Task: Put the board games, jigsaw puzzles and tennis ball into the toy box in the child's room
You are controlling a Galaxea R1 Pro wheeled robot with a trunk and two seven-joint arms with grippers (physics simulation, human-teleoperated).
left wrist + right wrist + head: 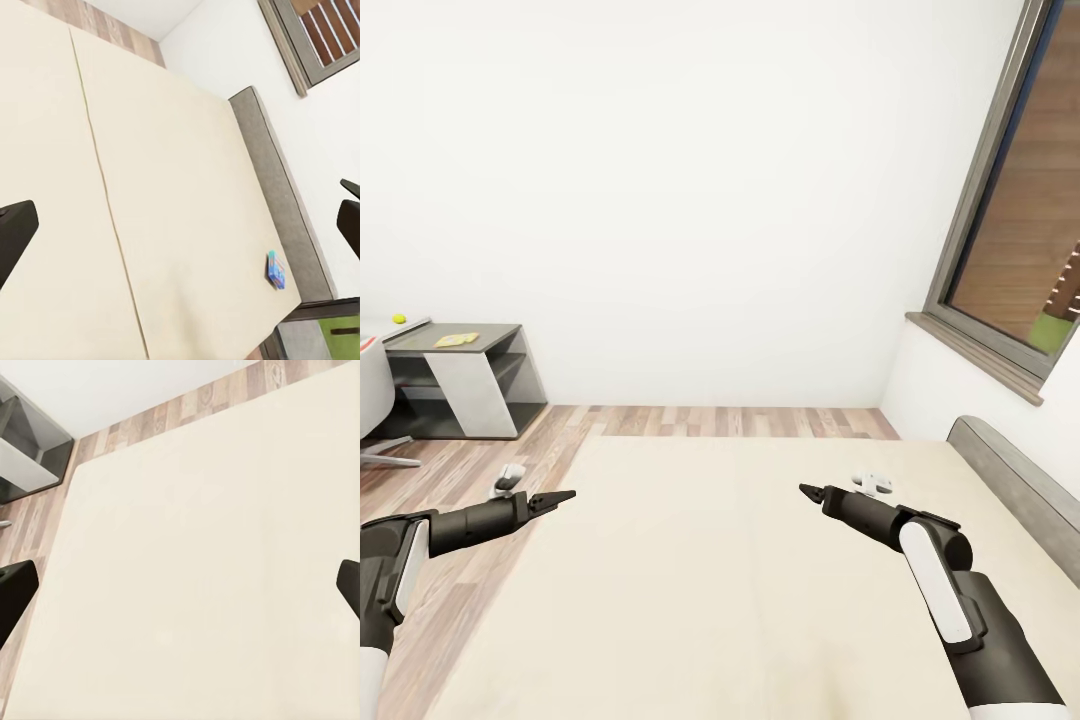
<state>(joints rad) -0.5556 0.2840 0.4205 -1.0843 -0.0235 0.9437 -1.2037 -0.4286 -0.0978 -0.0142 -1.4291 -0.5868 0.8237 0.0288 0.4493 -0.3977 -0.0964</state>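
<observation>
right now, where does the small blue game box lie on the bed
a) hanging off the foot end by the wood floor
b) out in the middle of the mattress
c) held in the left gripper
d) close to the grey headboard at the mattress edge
d: in the left wrist view the small blue game box lies on the cream bed right beside the grey headboard, apart from both grippers.

One bed (740, 560), one blue game box (275, 270), one tennis ball (399, 319), one window (1020, 190), two grippers.
</observation>
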